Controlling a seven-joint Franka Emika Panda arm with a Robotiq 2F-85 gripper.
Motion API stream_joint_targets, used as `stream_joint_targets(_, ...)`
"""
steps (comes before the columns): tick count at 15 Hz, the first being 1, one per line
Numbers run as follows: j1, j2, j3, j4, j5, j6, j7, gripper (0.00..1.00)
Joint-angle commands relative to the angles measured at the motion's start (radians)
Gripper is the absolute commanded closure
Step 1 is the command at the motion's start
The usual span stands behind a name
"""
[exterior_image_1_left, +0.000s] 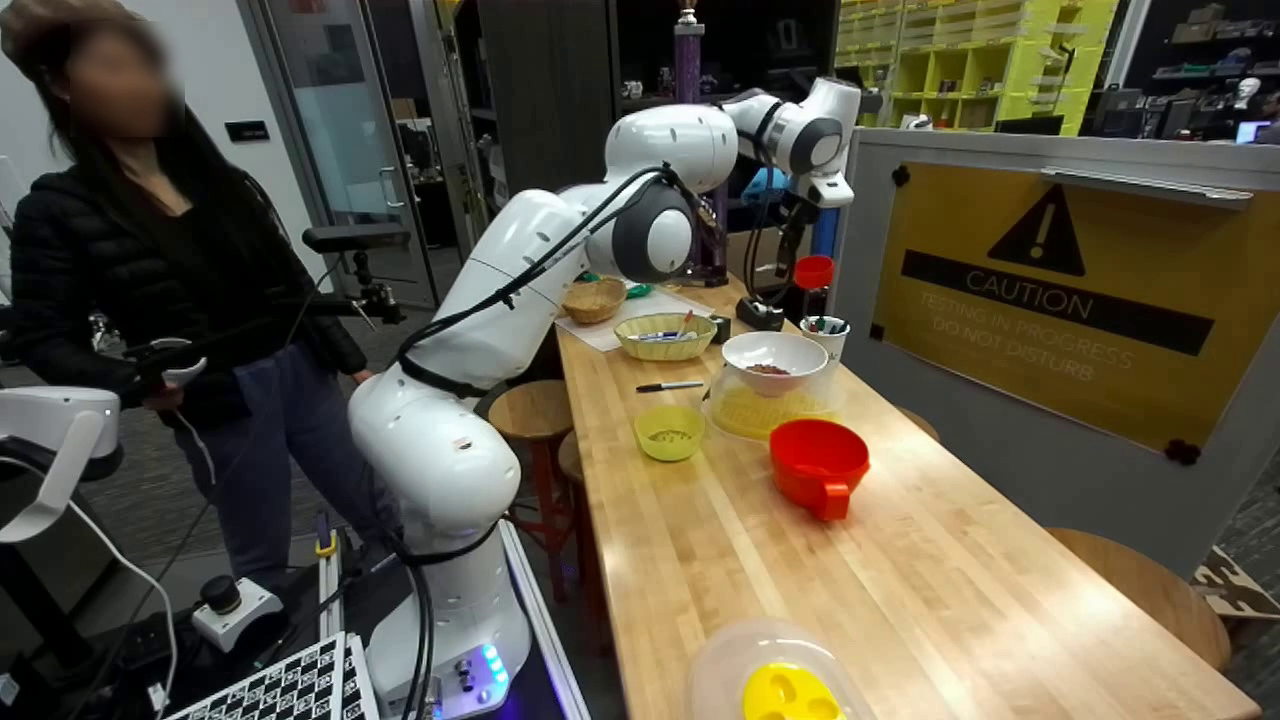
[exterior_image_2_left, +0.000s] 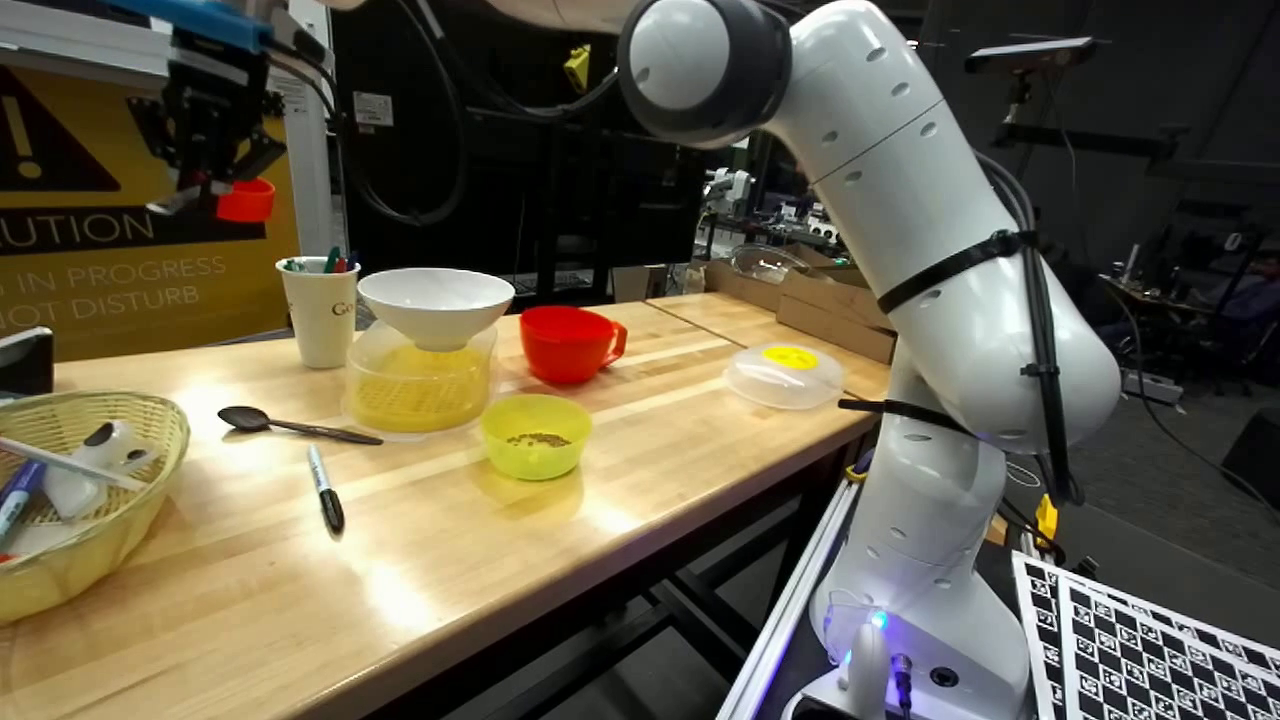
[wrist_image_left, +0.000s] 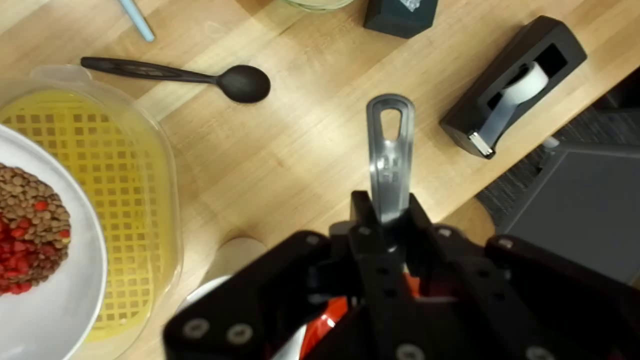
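Observation:
My gripper (wrist_image_left: 389, 207) is shut on the grey metal handle of a measuring scoop (wrist_image_left: 391, 155). The handle's slotted end sticks out past the fingertips. The red cup end of the scoop shows beside the gripper (exterior_image_2_left: 205, 185) in an exterior view (exterior_image_2_left: 246, 201), and also in an exterior view (exterior_image_1_left: 814, 271). In the wrist view the fingers hide most of the red cup. The scoop is held in the air above the table, near a white paper cup of pens (exterior_image_2_left: 322, 315). A white bowl (exterior_image_2_left: 436, 300) with brown pellets and red bits rests on a clear container with a yellow grid (exterior_image_2_left: 420, 395).
A red handled cup (exterior_image_1_left: 818, 465), a yellow bowl (exterior_image_1_left: 670, 435) with pellets, a marker (exterior_image_2_left: 325, 490) and a black spoon (wrist_image_left: 245, 84) lie around the container. Wicker baskets (exterior_image_1_left: 665, 340), a tape dispenser (wrist_image_left: 517, 82) and a clear dome (exterior_image_2_left: 785, 378) stand farther off. A person (exterior_image_1_left: 190, 270) stands nearby.

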Motion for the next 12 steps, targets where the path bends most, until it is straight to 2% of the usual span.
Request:
stream_joint_targets(1, 0.027, -0.115, -0.012, -0.116, -0.024, 0.051, 0.006, 0.96)
stream_joint_targets(5, 0.021, -0.203, -0.006, -0.25, -0.014, 0.102, -0.03, 0.96)
stream_joint_targets(12, -0.015, -0.368, -0.038, -0.577, -0.017, 0.237, -0.136, 0.96)
